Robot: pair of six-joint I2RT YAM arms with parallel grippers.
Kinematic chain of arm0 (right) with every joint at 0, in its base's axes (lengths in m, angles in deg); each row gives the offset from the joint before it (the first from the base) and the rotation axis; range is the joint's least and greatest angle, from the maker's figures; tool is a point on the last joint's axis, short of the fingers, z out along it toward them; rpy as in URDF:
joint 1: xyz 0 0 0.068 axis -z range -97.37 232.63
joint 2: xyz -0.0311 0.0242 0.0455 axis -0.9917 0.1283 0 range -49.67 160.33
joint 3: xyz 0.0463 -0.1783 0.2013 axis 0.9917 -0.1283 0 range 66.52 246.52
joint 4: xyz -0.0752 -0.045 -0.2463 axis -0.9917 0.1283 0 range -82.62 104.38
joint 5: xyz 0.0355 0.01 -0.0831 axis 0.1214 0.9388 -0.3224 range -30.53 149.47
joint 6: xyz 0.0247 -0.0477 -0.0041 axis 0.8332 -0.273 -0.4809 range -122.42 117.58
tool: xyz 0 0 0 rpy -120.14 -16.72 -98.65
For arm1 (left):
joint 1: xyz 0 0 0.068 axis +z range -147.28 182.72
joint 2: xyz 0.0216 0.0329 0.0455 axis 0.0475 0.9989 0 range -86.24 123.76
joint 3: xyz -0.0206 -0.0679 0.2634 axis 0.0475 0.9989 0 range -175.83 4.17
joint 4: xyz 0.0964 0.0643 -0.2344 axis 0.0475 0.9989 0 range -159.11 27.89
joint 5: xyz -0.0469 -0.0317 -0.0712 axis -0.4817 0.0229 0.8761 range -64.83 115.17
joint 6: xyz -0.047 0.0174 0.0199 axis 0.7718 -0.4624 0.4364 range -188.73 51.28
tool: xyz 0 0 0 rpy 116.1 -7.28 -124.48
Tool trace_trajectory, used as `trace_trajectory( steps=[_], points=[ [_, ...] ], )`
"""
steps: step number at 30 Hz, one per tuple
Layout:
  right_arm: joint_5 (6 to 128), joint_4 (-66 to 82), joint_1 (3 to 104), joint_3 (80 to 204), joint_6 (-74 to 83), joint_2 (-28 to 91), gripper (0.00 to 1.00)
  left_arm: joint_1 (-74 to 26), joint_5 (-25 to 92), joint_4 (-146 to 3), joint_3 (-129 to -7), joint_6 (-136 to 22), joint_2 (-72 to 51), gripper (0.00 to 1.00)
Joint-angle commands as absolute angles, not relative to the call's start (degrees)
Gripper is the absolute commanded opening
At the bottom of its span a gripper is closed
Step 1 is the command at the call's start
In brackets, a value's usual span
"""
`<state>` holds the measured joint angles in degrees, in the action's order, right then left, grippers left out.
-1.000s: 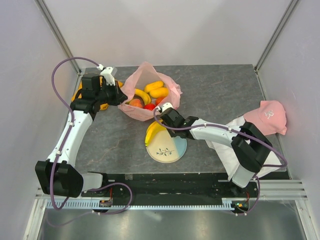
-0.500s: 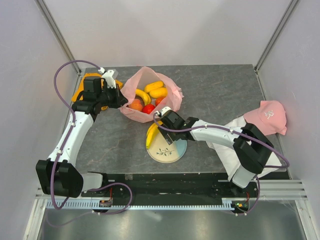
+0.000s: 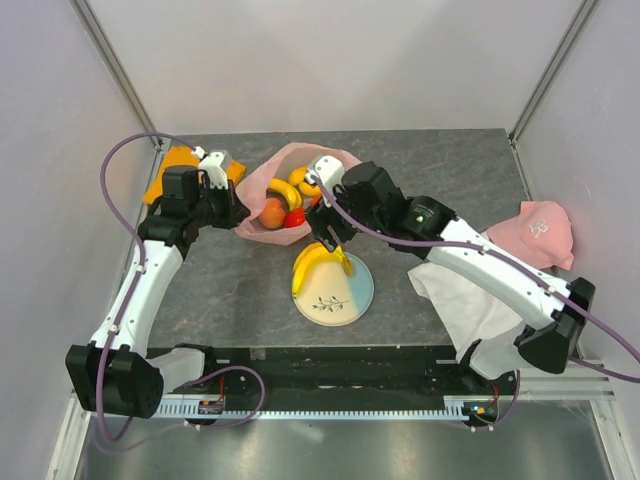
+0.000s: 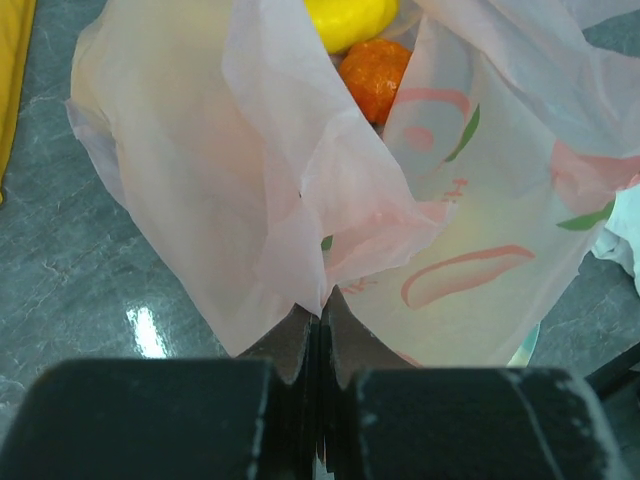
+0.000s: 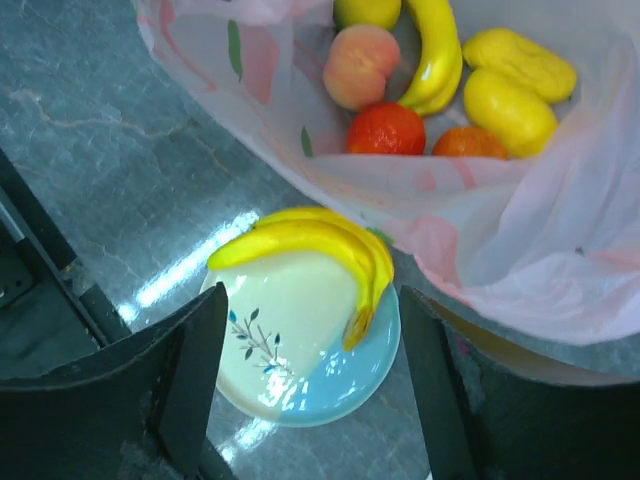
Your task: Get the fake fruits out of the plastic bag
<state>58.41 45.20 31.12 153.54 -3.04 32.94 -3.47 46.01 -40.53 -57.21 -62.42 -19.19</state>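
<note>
The pink plastic bag [image 3: 268, 185] lies open at the back of the table. Inside it I see fake fruits: a peach [image 5: 360, 65], a banana [image 5: 436, 55], a red piece [image 5: 386, 128], an orange piece [image 5: 468, 143] and two yellow pieces [image 5: 510, 108]. My left gripper [image 3: 232, 205] is shut on a fold of the plastic bag's [image 4: 250, 150] left rim. A yellow banana bunch [image 3: 318, 262] rests on the far edge of a plate [image 3: 345, 297]. My right gripper [image 3: 325, 232] hangs open above the banana bunch [image 5: 310, 240], holding nothing.
A folded orange cloth [image 3: 168, 168] lies at the back left behind the left arm. A pink cap [image 3: 540, 230] and a white cloth [image 3: 465, 300] sit on the right, under the right arm. The plate [image 5: 300, 370] is cream and blue.
My right gripper opened, left the banana bunch on the plate and rose back toward the bag. The left gripper kept its hold and drew the bag's rim slightly toward the front.
</note>
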Motion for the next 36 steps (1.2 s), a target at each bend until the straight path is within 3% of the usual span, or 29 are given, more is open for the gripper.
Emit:
trace_trajectory(
  steps=[1, 8, 13, 18, 29, 34, 36],
  points=[
    [58.06, 40.44, 32.26, 157.64, -6.37, 42.14, 0.72, -3.60, 45.73, -36.42, -56.47, -67.22, -20.76, 0.02],
    [55.96, 36.21, 36.31, 174.08, -7.68, 62.02, 0.60, -3.60, 44.33, -33.33, -51.99, -68.20, -22.69, 0.01],
    [52.88, 38.57, 38.42, 187.33, -6.64, 74.86, 0.66, -3.60, 44.15, -33.51, -50.32, -68.11, -23.48, 0.02],
    [52.96, 42.45, 40.97, 195.53, -5.84, 83.03, 0.66, -3.60, 43.35, -32.46, -50.14, -71.09, -24.10, 0.02],
    [56.39, 44.47, 42.64, 198.71, -6.99, 87.97, 0.62, -4.31, 48.37, -32.28, -50.93, -71.53, -22.96, 0.02],
    [52.35, 47.72, 45.44, 190.64, -6.47, 83.41, 0.57, -6.50, 47.32, -29.92, -52.95, -74.43, -21.99, 0.01],
    [50.52, 48.08, 47.20, 180.06, -4.71, 77.44, 0.56, -7.64, 46.62, -29.29, -52.43, -75.92, -22.51, 0.01]
  ],
)
